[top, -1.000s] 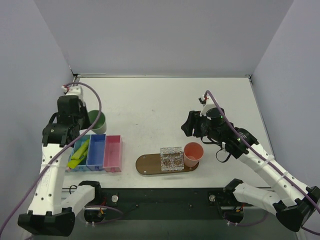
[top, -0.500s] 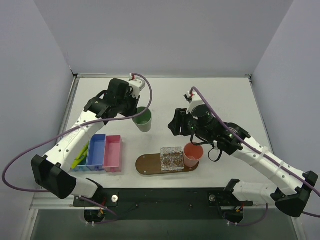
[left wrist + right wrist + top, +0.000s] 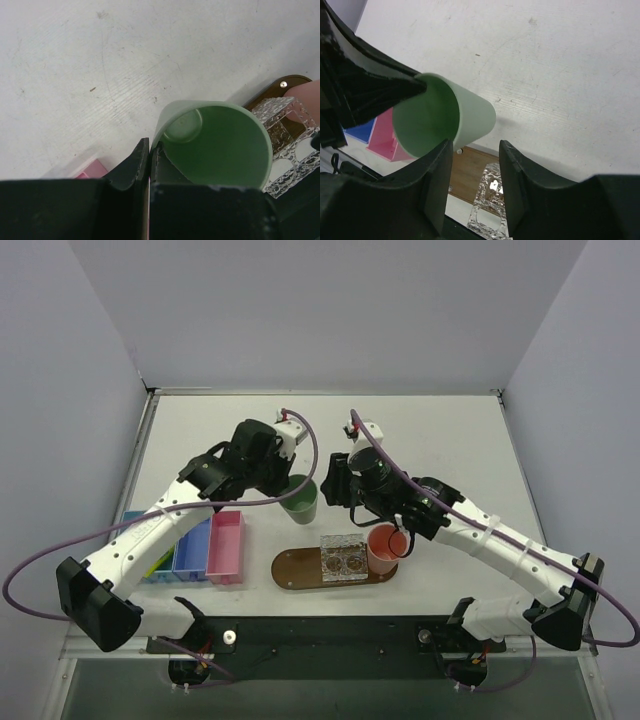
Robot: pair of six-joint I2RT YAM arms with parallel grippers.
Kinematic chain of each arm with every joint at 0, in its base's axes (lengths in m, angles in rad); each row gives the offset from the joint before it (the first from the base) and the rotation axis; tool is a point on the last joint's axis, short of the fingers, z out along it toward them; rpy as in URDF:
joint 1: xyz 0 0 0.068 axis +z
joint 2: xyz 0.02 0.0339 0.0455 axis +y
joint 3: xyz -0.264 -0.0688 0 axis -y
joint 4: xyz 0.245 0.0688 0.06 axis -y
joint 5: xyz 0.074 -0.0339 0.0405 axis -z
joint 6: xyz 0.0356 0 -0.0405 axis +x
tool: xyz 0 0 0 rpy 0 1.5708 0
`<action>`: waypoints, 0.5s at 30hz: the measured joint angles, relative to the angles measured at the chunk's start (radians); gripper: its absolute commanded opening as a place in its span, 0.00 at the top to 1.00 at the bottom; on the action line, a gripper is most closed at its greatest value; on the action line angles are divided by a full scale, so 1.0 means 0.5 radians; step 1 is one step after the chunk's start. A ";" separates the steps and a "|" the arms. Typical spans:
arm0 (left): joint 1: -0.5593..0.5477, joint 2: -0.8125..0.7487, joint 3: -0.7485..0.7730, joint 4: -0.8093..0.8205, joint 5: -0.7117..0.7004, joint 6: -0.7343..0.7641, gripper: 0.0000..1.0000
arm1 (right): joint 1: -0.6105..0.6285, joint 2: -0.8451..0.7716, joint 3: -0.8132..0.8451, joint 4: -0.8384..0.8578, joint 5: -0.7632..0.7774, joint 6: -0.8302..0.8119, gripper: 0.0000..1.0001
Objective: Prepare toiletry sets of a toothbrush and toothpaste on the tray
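Between my left gripper (image 3: 150, 150) fingers is the rim of a pale green plastic cup (image 3: 220, 145). One finger is inside and one outside, jaws pinched tight on the wall. The cup hangs off that pinch a bit tilted, up off the white table (image 3: 440, 440) and just behind the tray.

My right gripper (image 3: 476, 147) is right beside the cup with its jaws partway apart and nothing between them (looks like a handover or a steadying grab to me, can't say which).

To do this bit well, I'd keep the rim pinch firm and bring the cup upright before it goes down. I'd aim for the bare left end of the tray so I don't clip the clear textured glass block (image 3: 343, 557) in the middle. If the right side takes it, it should close around the wall and be holding before the left lets go.

The flat brown wooden oval tray (image 3: 295, 565) sits at the near edge of the table, between my two arms. It has rounded ends, with a salmon-pink cup (image 3: 385, 545) on its right end touching the glass block. I can't pick out the slim pink toothbrush anywhere. It may be in the pink rectangular bin (image 3: 226, 545) or the blue bins (image 3: 192, 545), too small to tell.
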 measured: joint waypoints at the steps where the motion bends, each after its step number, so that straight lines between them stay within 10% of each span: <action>1: -0.031 -0.008 -0.012 0.004 -0.016 -0.008 1.00 | 0.002 0.009 0.000 0.016 0.014 0.003 0.64; 15: -0.170 -0.077 -0.035 0.098 -0.173 -0.060 1.00 | 0.043 0.183 0.027 0.111 0.073 0.023 0.72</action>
